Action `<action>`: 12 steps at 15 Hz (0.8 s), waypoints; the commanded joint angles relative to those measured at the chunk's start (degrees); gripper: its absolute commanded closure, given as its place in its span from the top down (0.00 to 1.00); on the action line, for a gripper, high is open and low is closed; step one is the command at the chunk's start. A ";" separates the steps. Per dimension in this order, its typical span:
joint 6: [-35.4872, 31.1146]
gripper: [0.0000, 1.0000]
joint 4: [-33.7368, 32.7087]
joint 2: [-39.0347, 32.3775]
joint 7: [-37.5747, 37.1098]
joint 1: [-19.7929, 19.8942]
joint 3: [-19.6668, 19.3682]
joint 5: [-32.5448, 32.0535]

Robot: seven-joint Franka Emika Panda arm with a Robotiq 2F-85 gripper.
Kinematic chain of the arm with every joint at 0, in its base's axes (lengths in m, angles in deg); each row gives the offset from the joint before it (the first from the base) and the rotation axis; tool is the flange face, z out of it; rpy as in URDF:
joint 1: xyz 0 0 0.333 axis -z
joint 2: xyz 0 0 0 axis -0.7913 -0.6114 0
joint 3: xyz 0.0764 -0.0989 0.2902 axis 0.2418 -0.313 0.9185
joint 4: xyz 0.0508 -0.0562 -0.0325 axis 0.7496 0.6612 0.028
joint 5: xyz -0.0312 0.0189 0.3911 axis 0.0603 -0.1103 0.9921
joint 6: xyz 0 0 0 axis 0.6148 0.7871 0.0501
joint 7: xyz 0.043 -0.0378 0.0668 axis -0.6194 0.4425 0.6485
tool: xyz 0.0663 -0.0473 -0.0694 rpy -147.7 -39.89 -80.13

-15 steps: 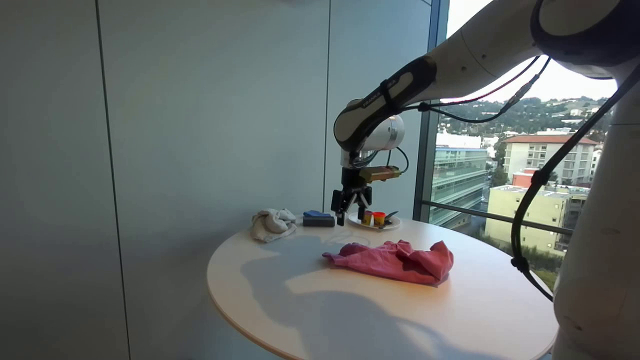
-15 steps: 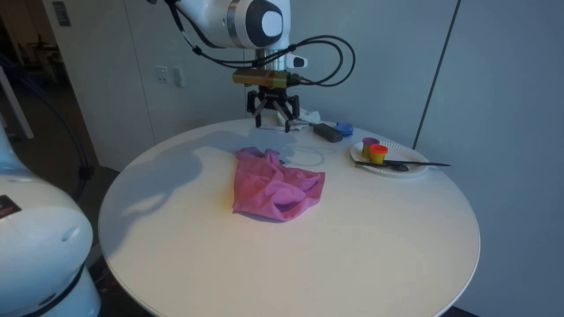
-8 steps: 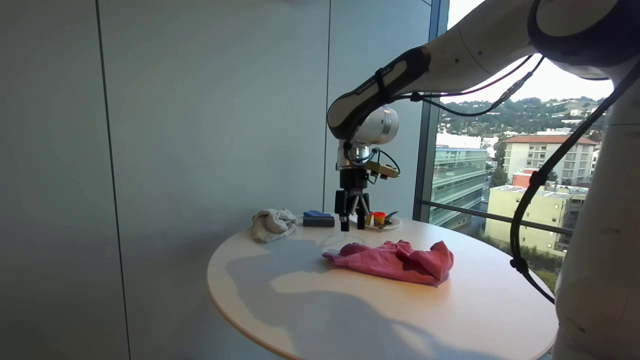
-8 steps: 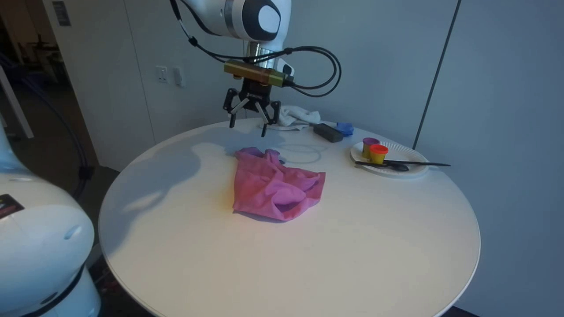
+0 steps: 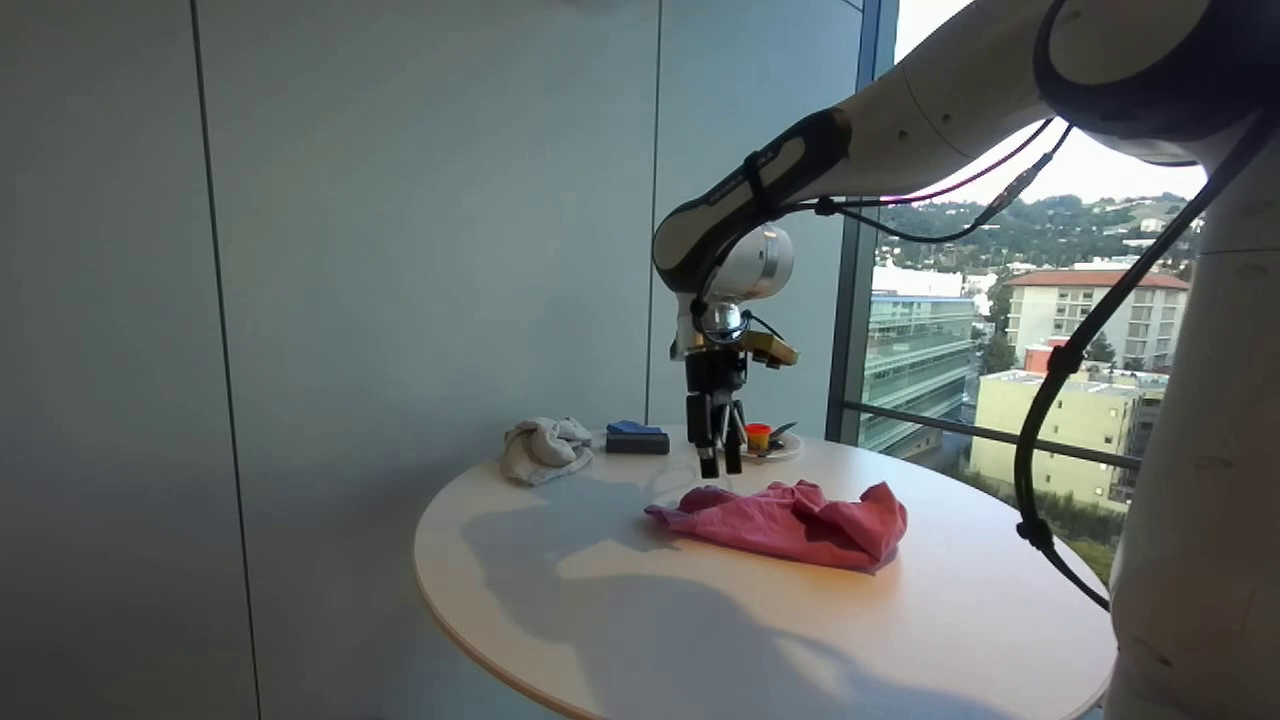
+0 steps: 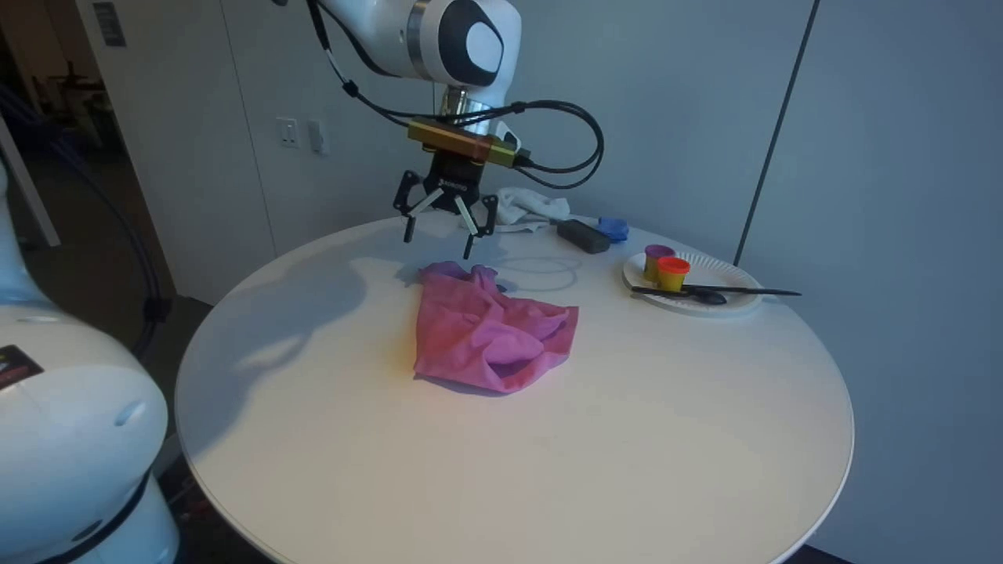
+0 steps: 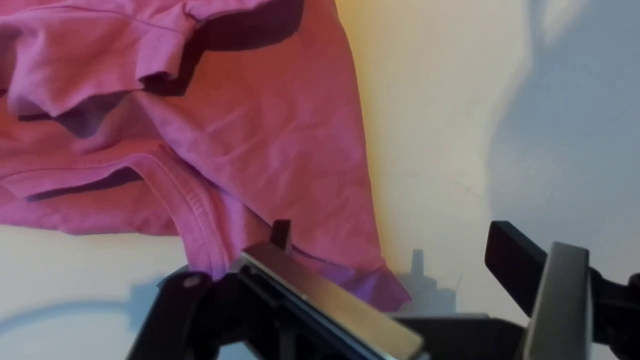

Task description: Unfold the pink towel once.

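The pink towel [image 5: 790, 525] lies crumpled and partly folded on the round white table; it also shows in an exterior view [image 6: 478, 337]. In the wrist view the towel [image 7: 300, 140] has loose folds at the left and a pointed corner near the jaws. My gripper [image 5: 722, 468] hangs above the table by the towel's far end; it also shows in an exterior view [image 6: 439, 240]. In the wrist view the gripper [image 7: 392, 237] has its fingers wide apart with nothing between them. One finger overlaps the towel in that view, the other is over bare table.
A white cloth [image 6: 529, 205], a dark block [image 6: 582, 236] and a blue cloth [image 6: 613, 229] lie at the table's far edge. A paper plate [image 6: 736, 274] holds two small tubs [image 6: 673, 274], a spoon [image 6: 707, 297] and a knife [image 6: 772, 292]. A wall [image 5: 450, 250] stands behind the table.
My gripper has turned and come lower, closer to the towel's far end. In an exterior view it has shifted left and down. It has stayed open, and the towel has not moved.
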 commanded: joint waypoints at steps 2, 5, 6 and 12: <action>-4.81 1.00 -1.15 -2.77 0.08 -0.69 1.53 -4.33; -8.73 1.00 -0.24 -3.59 0.28 -0.35 1.68 -4.31; -9.17 1.00 0.14 -3.62 0.20 -0.10 1.54 -3.54; -8.88 1.00 2.49 -3.02 -0.32 1.06 0.94 -1.20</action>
